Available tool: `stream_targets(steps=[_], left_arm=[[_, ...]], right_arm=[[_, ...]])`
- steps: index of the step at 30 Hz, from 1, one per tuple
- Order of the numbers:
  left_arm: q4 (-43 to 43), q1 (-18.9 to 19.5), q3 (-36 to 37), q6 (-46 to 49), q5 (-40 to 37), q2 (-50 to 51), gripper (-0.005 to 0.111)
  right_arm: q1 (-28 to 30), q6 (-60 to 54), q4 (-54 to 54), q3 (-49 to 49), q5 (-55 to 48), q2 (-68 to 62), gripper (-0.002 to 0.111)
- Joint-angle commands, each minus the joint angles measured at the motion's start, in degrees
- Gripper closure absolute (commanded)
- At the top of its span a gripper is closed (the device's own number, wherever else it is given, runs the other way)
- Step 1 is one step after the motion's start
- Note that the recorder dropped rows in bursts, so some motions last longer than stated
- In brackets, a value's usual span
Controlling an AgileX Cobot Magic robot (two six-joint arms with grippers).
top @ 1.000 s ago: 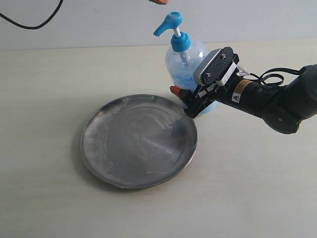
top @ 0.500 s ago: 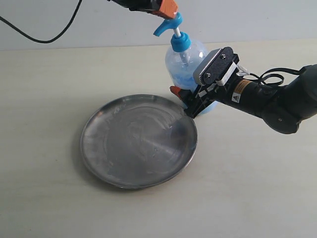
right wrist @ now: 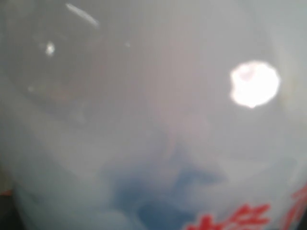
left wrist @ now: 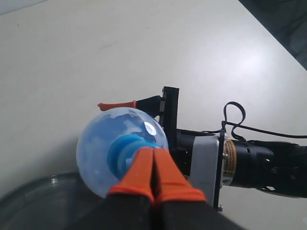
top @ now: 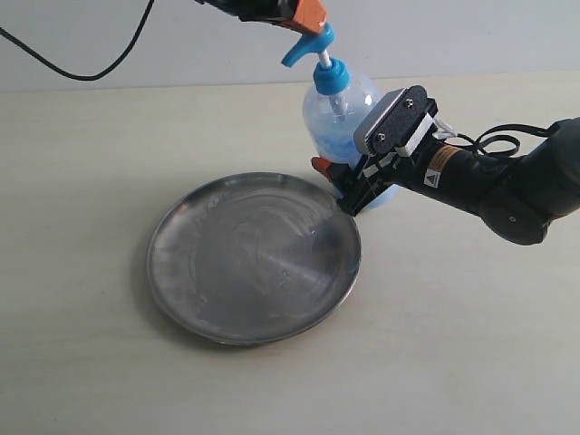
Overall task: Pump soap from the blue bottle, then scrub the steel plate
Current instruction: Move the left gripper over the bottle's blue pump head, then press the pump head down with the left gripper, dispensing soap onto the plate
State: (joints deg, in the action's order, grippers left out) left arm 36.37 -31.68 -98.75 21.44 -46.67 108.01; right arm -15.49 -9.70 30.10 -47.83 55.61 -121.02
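Note:
The blue bottle (top: 337, 109) stands upright at the far rim of the steel plate (top: 254, 263), with pale blue soap (top: 339, 143) low inside it. My right gripper (top: 335, 186) is closed round the bottle's body; one orange fingertip (top: 319, 165) shows on its left side. In the right wrist view the bottle (right wrist: 153, 120) fills the frame and hides the fingers. My left gripper (top: 306, 14) is shut, and its orange fingers (left wrist: 144, 167) rest on top of the blue pump head (top: 306, 43). The spout points out over the plate.
The plate lies flat on a pale tabletop (top: 453, 344) and shows faint wet streaks. A black cable (top: 82, 68) hangs at the back left against the wall. The right arm (top: 507, 190) reaches in low from the right.
The left gripper has come down from the top edge onto the pump head. It has barely moved in the last half second. Bottle, plate and right arm are unchanged.

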Motion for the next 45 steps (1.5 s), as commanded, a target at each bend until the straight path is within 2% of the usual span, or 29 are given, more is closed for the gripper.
stream_targets(steps=[1,31,41,45], left_arm=[[-0.2,-0.4,0.0,0.4,-2.9,0.6,0.107],[-1.6,-0.4,0.0,0.4,-8.0,0.6,0.107],[-1.5,-0.4,0.0,0.4,-5.8,-1.0,0.107],[-2.8,-0.4,-2.3,0.4,-5.3,-2.7,0.107]], right_arm=[[0.1,-0.6,0.8,-0.6,2.2,0.7,0.108],[0.1,-0.2,3.5,-0.6,4.2,0.7,0.108],[0.1,-0.2,3.5,-0.6,4.2,0.7,0.108],[0.1,-0.2,3.5,-0.6,4.2,0.7,0.108]])
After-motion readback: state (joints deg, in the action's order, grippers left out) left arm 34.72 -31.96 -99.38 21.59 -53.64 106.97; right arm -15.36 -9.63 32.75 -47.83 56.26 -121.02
